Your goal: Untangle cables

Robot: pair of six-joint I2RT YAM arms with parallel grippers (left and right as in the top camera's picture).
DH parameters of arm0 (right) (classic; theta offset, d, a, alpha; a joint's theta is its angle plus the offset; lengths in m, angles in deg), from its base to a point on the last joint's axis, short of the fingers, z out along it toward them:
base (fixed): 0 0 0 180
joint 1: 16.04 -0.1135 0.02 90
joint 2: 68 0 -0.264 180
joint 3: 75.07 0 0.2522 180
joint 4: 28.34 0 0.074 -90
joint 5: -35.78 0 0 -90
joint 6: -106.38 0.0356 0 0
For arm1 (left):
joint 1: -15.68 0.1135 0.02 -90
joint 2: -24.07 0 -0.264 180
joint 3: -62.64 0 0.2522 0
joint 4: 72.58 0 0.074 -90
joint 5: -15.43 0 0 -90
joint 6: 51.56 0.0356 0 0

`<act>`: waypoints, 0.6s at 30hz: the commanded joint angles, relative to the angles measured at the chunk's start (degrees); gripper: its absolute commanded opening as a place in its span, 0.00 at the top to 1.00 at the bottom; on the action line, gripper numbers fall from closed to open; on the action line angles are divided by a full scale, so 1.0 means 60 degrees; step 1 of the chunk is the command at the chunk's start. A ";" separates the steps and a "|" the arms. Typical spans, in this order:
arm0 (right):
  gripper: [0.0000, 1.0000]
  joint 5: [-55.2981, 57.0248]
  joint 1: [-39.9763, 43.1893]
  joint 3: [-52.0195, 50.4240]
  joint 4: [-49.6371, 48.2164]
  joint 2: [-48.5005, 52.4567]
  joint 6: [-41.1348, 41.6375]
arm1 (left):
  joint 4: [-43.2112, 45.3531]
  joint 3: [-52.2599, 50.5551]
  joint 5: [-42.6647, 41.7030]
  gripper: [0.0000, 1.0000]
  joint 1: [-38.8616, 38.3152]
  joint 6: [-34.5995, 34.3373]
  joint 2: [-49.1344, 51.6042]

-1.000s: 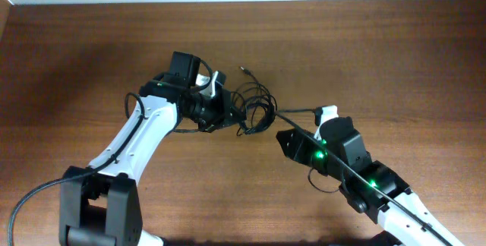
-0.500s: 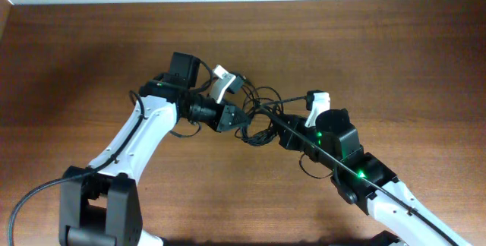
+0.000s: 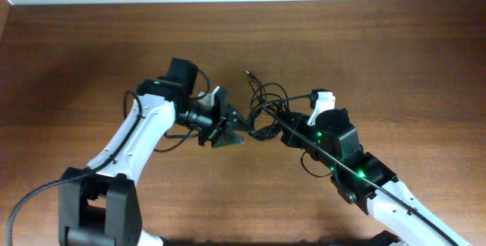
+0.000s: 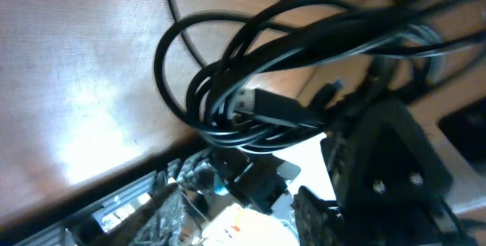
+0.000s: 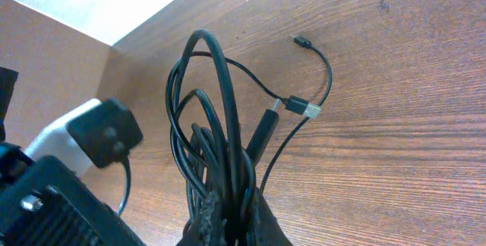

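Observation:
The cables (image 3: 266, 108) are a tangle of thin black cords at mid-table, one small plug (image 3: 247, 71) sticking out toward the back. My right gripper (image 3: 282, 127) is shut on a bunch of the loops. In the right wrist view the bundle (image 5: 228, 162) runs up from between the fingers (image 5: 267, 222), with a silver connector (image 5: 305, 108) and a small plug (image 5: 302, 42) hanging above the wood. My left gripper (image 3: 231, 128) is open just left of the tangle. In the left wrist view the loops (image 4: 250, 98) hang beyond its spread fingers (image 4: 173, 217), not between them.
The wooden table (image 3: 395, 56) runs back to a white wall. The two grippers are close together, almost facing each other; the right gripper's black body (image 4: 387, 155) fills the right of the left wrist view. A thicker arm wire (image 3: 175, 134) loops under the left arm.
My right gripper moved toward the back into the tangle and now holds it. My left gripper rotated and dropped slightly toward the front, staying beside the tangle. The cables bunched up between the grippers.

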 commanded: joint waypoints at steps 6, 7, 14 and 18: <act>0.96 -0.0346 -0.0044 0.0047 -0.0066 -0.0018 -0.0073 | 0.0656 0.0036 0.2827 0.52 -0.0765 -0.4863 -0.0036; 0.96 -0.0353 -0.0044 0.0047 -0.0066 -0.0018 -0.0073 | 0.0688 0.0036 0.2827 0.51 -0.0933 -0.5111 -0.0036; 0.96 -0.0809 -0.0044 0.0047 -0.0076 -0.0018 0.0412 | 0.0841 0.0036 0.2550 0.74 -0.1370 -0.5508 -0.0036; 0.96 -0.1275 -0.0044 0.0047 -0.0109 -0.0018 0.0954 | 0.0900 0.0036 0.2543 0.96 -0.1370 -0.5676 -0.0036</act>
